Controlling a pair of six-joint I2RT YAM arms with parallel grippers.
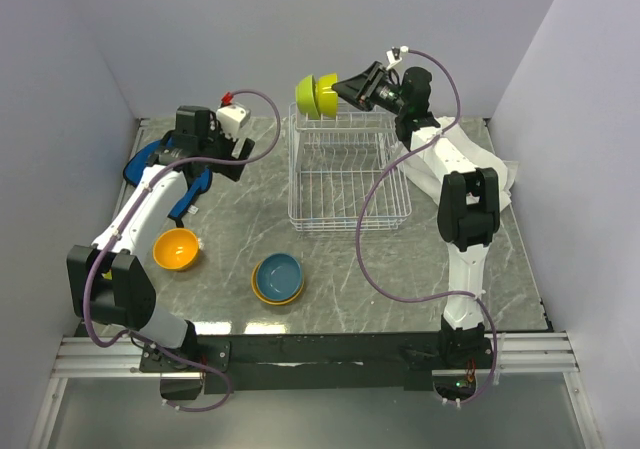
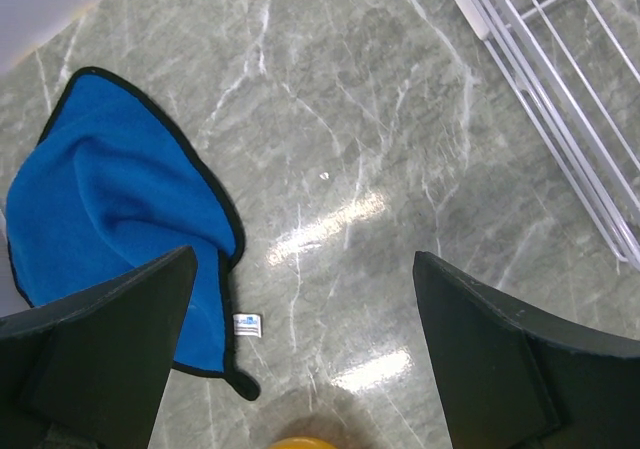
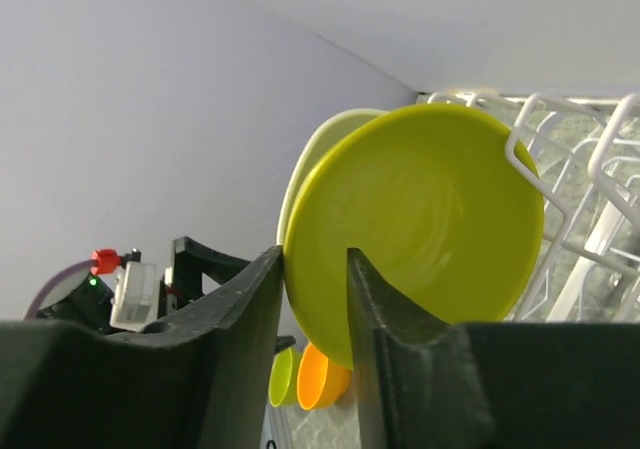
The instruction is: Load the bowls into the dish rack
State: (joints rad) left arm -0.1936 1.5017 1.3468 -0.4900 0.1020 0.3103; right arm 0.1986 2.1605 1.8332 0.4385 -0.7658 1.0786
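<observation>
Two lime green bowls (image 1: 318, 96) stand on edge at the far left corner of the white wire dish rack (image 1: 292, 184). My right gripper (image 1: 342, 91) is opening at the rim of the nearer green bowl (image 3: 430, 219), with one finger on each side of the rim (image 3: 315, 269). The other green bowl (image 3: 310, 159) is right behind it. An orange bowl (image 1: 177, 249) sits on the table at the left. A light blue bowl (image 1: 279, 275) sits nested in a yellow-orange rimmed bowl near the front. My left gripper (image 1: 195, 184) is open and empty above the table (image 2: 305, 349), with the orange bowl nearer the front of the table.
A blue cloth (image 1: 145, 159) lies at the far left, beside my left gripper (image 2: 110, 189). A white cloth (image 1: 500, 169) lies under my right arm. The rack's edge shows in the left wrist view (image 2: 560, 99). Walls close in the back and sides.
</observation>
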